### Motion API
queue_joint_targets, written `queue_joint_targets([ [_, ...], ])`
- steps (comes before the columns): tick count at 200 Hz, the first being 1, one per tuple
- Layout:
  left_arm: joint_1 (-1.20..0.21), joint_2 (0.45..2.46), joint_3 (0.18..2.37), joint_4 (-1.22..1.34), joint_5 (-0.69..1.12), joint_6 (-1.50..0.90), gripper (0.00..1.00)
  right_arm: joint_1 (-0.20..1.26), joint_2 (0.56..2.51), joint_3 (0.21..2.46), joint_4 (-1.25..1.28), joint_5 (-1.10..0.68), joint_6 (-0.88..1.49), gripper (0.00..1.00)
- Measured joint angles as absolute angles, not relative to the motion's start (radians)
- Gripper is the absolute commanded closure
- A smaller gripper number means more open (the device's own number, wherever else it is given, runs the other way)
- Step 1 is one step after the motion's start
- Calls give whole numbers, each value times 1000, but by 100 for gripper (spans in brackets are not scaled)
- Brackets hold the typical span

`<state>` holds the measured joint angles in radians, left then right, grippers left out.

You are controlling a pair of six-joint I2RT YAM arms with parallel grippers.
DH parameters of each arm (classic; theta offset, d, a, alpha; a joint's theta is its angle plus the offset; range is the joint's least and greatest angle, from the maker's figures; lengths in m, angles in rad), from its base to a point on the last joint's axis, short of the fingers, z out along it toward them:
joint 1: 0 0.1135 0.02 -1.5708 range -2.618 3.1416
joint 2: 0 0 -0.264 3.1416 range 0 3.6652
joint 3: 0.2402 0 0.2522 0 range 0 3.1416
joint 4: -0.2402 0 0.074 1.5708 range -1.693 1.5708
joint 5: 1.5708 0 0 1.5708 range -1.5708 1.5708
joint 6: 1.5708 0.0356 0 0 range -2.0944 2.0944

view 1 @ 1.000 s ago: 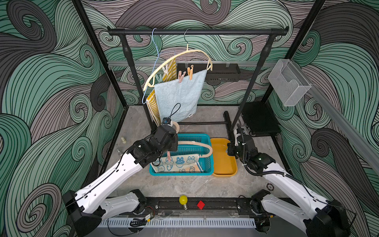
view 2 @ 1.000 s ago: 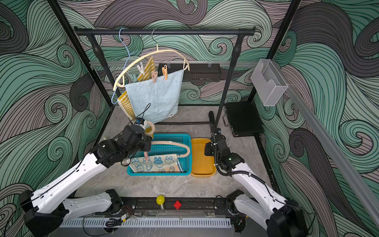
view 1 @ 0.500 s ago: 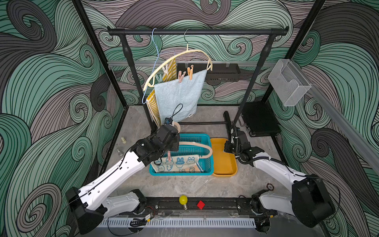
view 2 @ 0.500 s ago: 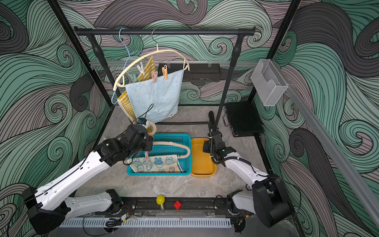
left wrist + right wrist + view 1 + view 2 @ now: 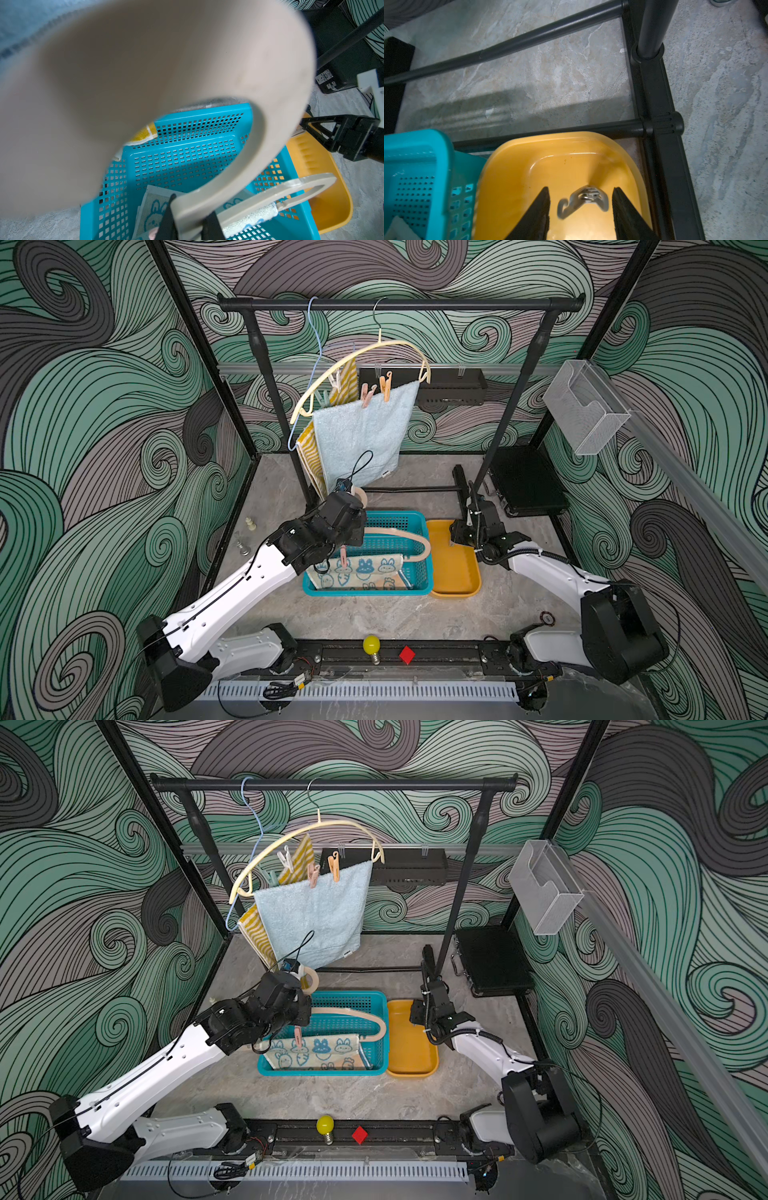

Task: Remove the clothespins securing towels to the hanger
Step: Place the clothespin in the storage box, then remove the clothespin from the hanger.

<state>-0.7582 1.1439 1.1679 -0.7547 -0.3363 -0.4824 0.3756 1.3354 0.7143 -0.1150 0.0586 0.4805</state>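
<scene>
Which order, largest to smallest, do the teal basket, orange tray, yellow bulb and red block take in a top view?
teal basket
orange tray
yellow bulb and red block: too alike to rank

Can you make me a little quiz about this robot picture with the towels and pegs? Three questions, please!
1. True or false: a pink plastic clothespin and an orange plastic clothespin are clipped on the top edge of the light-blue terry towel.
2. What is the left end effector shut on?
A) the beige plastic hanger over the teal mesh plastic basket
B) a yellow bulb
C) a red cube
3. Fill in: the right end effector is open, and a pale plastic clothespin shows between its jaws, over the ___ plastic tray.

Key: 1 true; 2 A; 3 orange-yellow.
</scene>
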Motion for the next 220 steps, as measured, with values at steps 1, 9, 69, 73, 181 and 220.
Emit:
queue_joint_targets([
  [1, -758, 1144, 1168, -755, -336, -482, 100, 376, 1335, 715, -115, 59, 480, 44],
  [9, -758, 1144, 1168, -755, -336, -482, 100, 376, 1335, 721, -115, 54, 480, 43],
  [69, -758, 1144, 1168, -754, -332, -481, 100, 376, 1246, 729, -141, 1, 463, 41],
  [73, -758, 1144, 1168, -755, -331, -481, 100, 376, 1229, 729, -142, -8, 460, 40],
  [181, -759, 1185, 1179, -722, -239, -478, 100, 395, 692, 610, -122, -361, 400, 38],
  [220, -764, 1200, 1199, -715, -225, -479, 100, 492, 648, 594, -111, -430, 377, 36],
])
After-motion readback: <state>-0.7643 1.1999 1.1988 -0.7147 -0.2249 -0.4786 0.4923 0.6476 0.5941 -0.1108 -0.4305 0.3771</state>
